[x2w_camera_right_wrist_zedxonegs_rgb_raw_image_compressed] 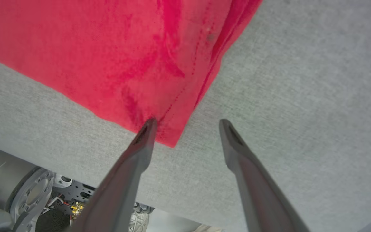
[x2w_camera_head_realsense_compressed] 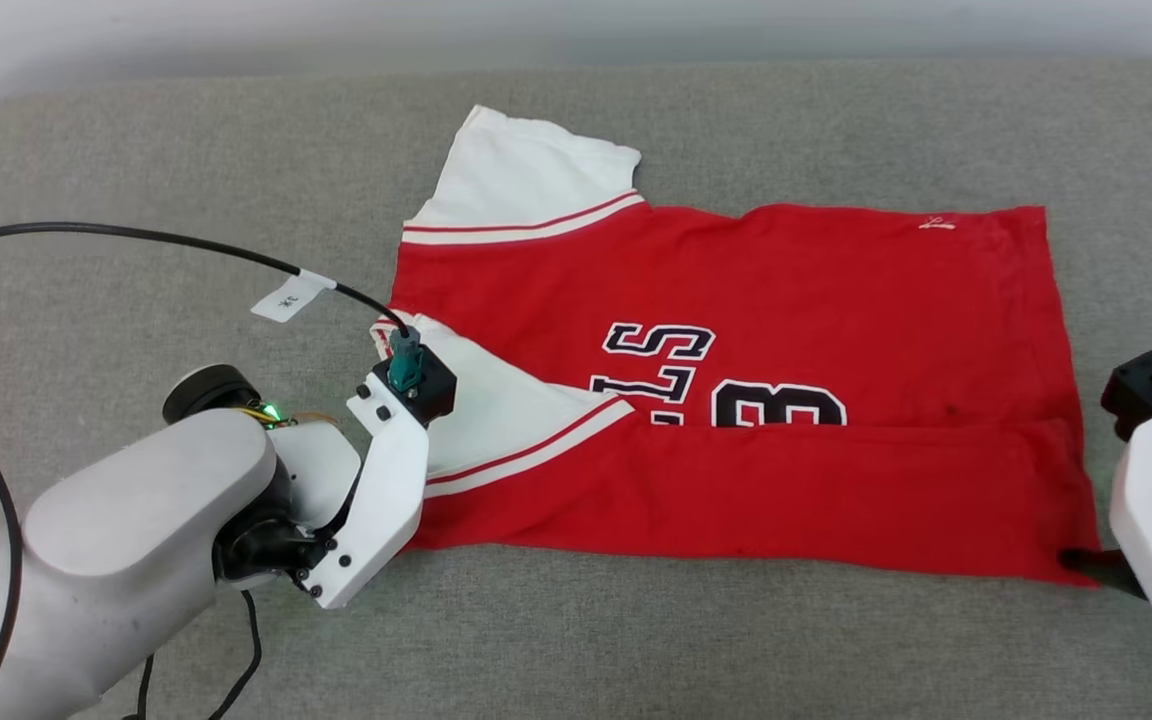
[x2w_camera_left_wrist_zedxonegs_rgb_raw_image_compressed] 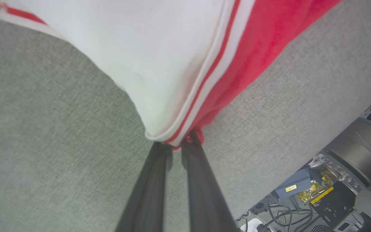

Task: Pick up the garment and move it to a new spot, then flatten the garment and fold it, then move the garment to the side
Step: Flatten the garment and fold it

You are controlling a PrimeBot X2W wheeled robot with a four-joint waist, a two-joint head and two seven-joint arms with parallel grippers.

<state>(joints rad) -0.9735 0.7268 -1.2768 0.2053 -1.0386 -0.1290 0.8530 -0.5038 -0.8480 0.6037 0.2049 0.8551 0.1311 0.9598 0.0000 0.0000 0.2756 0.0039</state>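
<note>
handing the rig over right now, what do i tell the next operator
Left gripper: shut on the garment at its near left corner, by the white sleeve.
Right gripper: open, set astride the near right hem corner, not gripping.
Garment: flat on the grey surface, near long edge folded over the lettering.
Done: spread out, one lengthwise fold. Left: close right, finish folding, move it aside.
</note>
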